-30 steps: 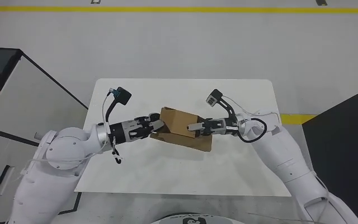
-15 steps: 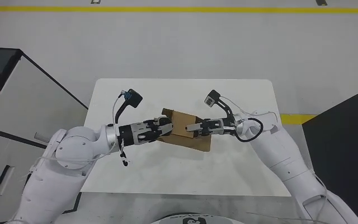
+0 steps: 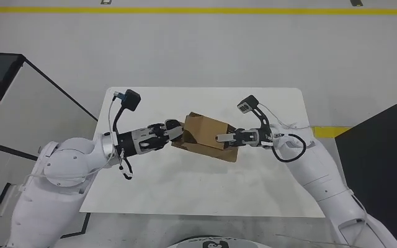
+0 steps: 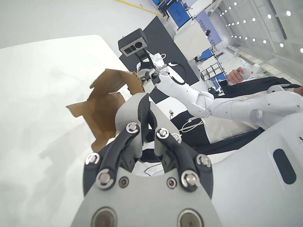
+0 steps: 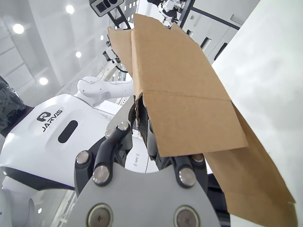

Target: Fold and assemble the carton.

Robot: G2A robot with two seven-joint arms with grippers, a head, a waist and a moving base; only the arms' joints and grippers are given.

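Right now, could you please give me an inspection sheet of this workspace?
Surface: white table, rounded corners.
Job's things: carton, partly folded with loose flaps, held over the table by the right gripper.
Clutter: nothing seen.
Grippers: left gripper shut on nothing, just beside one end of the carton; right gripper shut on a wall at the other end.
Cables: black cable loop at the right wrist; thin cable under the left forearm.
Surroundings: yellow floor line; black panel beside the table.
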